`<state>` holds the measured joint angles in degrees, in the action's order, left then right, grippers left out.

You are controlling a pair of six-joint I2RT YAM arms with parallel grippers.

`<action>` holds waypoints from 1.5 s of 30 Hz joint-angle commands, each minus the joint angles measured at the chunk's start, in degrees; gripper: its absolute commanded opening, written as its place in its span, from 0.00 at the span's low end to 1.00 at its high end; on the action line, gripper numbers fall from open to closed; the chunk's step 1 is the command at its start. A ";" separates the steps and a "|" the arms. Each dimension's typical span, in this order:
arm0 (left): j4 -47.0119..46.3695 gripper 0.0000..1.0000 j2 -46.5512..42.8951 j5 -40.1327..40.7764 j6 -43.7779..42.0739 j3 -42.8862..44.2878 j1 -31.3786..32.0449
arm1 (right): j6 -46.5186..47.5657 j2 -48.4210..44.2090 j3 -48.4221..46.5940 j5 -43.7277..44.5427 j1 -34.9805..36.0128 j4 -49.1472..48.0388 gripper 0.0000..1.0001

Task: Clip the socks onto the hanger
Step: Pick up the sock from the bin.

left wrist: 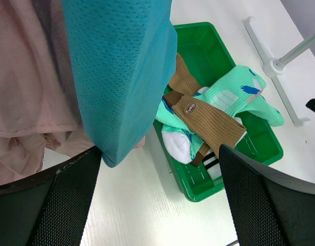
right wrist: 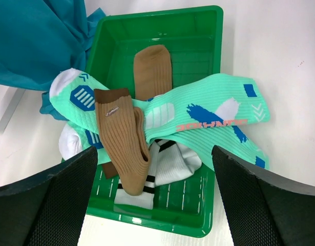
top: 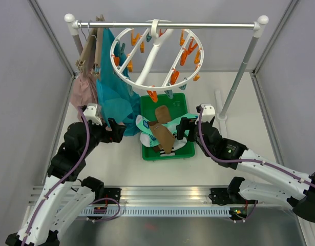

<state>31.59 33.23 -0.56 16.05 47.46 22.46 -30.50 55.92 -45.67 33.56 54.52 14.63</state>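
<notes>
The socks lie heaped in a green tray (top: 173, 102): a brown sock (right wrist: 124, 138) on top, a long mint-teal sock (right wrist: 208, 120) across it, and a white sock with black stripes (right wrist: 167, 164) underneath. The same pile (left wrist: 208, 118) shows in the left wrist view. The hanger (top: 147, 77), a round white ring with orange and teal pegs, hangs from the rail above the tray. My left gripper (top: 119, 132) stands open just left of the tray, over bare table (left wrist: 161, 151). Over the right edge of the tray my right gripper (top: 183, 128) is open above the pile's right end.
A large teal garment (top: 113, 87) and a pink-beige garment (top: 83, 89) hang on slim tan hangers (top: 93, 46) at the rail's left end, close to my left gripper. The rail (top: 213, 24) rests on a slanted post (top: 239, 72) at the right. Grey walls enclose the table.
</notes>
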 commanded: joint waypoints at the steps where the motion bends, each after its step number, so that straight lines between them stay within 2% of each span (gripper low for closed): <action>1: -1.98 1.00 0.16 -1.55 0.03 -0.09 -0.31 | -1.14 -0.81 0.76 1.77 0.15 -0.22 0.98; 12: -2.06 1.00 0.08 -1.99 0.03 -0.18 -0.31 | -0.96 1.38 1.02 1.07 0.15 0.31 0.98; 18: -1.97 1.00 -0.19 -2.26 0.12 -0.18 -0.40 | -1.32 3.49 2.08 -3.23 0.15 -2.06 0.98; 23: -2.41 1.00 -0.01 -2.78 0.38 -0.18 -0.40 | -2.89 8.67 3.48 -6.84 0.76 -5.65 0.91; 31: -2.06 1.00 0.08 -2.61 0.12 -0.18 -0.31 | -2.72 18.42 2.87 -2.28 1.82 -9.18 0.88; 35: -2.06 1.00 0.16 -2.52 0.03 -0.18 -0.40 | -1.58 18.70 1.64 -1.21 1.82 -10.14 0.85; 41: -2.41 1.00 0.60 -2.78 0.03 -0.09 -0.40 | 4.66 21.94 -3.28 -5.34 1.90 -14.10 0.77; 45: -2.41 1.00 0.52 -2.70 0.03 0.00 -0.40 | 6.15 28.34 -8.63 -5.87 2.34 -16.56 0.71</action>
<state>31.24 33.65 -2.11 16.03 47.42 22.46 -26.87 80.47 -49.71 28.69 56.27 2.76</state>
